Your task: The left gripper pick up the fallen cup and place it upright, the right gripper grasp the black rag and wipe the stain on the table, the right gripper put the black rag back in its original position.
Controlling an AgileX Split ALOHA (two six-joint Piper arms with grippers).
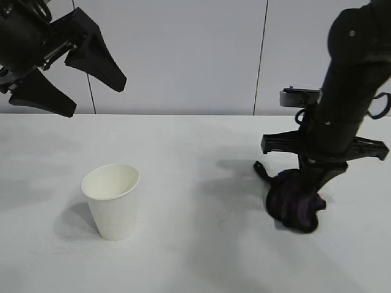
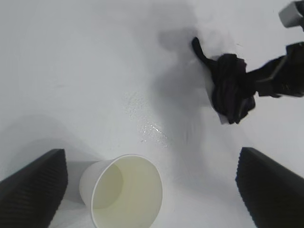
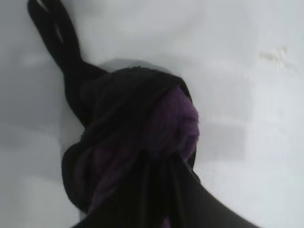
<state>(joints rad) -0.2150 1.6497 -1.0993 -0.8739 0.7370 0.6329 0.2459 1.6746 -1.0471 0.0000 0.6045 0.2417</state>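
The white paper cup [image 1: 113,201] stands upright on the table [image 1: 195,140] at the left, empty and mouth up [image 2: 124,194]. My left gripper [image 1: 95,99] hangs high above and behind it, open and holding nothing [image 2: 151,153]. At the right, the black rag [image 1: 292,206] with purple folds lies bunched on the table, its thin tail pointing left. My right gripper [image 1: 310,194] reaches straight down into the top of the rag [image 3: 137,137]. The stain shows only as faint wet specks [image 2: 151,129] between cup and rag.
A pale panelled wall [image 1: 183,55] closes the table's far edge. Bare white tabletop lies between the cup and the rag and in front of both. The right arm [image 1: 348,91] towers over the rag.
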